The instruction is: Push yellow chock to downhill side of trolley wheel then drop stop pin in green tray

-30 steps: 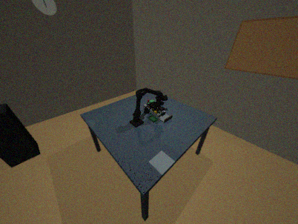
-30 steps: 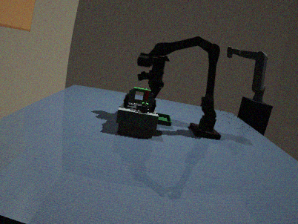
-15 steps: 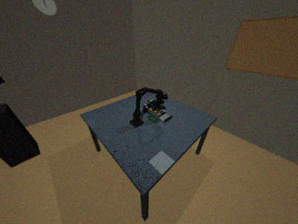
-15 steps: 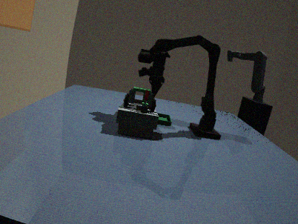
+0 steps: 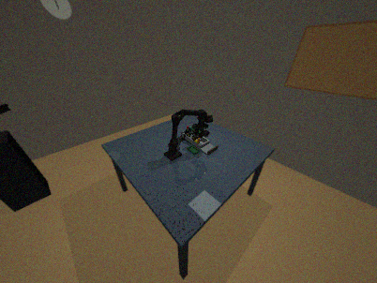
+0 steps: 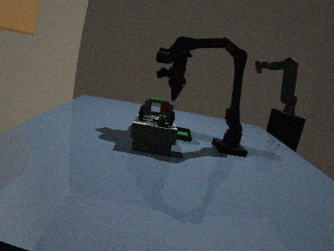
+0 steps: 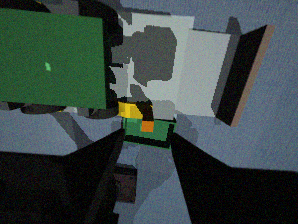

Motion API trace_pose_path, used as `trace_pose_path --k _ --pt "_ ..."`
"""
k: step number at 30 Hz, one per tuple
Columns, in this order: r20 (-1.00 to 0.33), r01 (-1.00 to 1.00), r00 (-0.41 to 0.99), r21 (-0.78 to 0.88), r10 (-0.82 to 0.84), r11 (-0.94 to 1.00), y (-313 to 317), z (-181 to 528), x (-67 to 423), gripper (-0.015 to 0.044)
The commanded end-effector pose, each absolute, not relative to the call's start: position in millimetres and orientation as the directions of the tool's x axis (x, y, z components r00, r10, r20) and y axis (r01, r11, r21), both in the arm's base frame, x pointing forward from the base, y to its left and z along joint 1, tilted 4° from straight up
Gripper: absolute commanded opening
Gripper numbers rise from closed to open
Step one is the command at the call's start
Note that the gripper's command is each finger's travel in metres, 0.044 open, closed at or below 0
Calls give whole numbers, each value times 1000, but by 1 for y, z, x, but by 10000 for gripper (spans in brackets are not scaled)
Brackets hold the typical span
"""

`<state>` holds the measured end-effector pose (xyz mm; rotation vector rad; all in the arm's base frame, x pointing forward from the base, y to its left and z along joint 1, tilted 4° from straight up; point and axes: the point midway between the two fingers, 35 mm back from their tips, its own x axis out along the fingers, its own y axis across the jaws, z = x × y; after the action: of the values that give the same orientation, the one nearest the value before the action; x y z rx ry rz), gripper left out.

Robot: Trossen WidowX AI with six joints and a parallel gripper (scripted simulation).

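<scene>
The green trolley (image 6: 146, 109) (image 7: 50, 60) (image 5: 192, 129) stands on the grey ramp (image 6: 151, 140) (image 7: 200, 75) (image 5: 207, 146). The red-headed stop pin (image 6: 164, 106) shows at the trolley's end. The yellow chock (image 7: 130, 109) lies against a dark wheel at the ramp's edge, and its orange handle (image 7: 147, 126) shows over the green tray (image 7: 132, 134) (image 6: 184, 135) (image 5: 192, 150) beside the ramp. My gripper (image 7: 147, 134) (image 6: 176, 95) is open and empty. It hangs above the chock and the trolley, touching neither.
The arm's base (image 6: 229, 146) stands on the blue table (image 6: 83, 187) right of the tray. A second dark arm on a pedestal (image 6: 286, 122) stands behind. A pale patch (image 5: 203, 204) lies near the table's front edge.
</scene>
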<state>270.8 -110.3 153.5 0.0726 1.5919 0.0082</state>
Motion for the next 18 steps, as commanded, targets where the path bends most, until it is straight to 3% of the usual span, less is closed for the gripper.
trace_pose_path --k 1,4,18 --pt "-999 47 -18 50 51 998 -110 154 271 269" --pt "-999 132 1 49 49 990 -110 158 273 190" --pt "-994 585 47 106 97 804 -67 174 298 190"
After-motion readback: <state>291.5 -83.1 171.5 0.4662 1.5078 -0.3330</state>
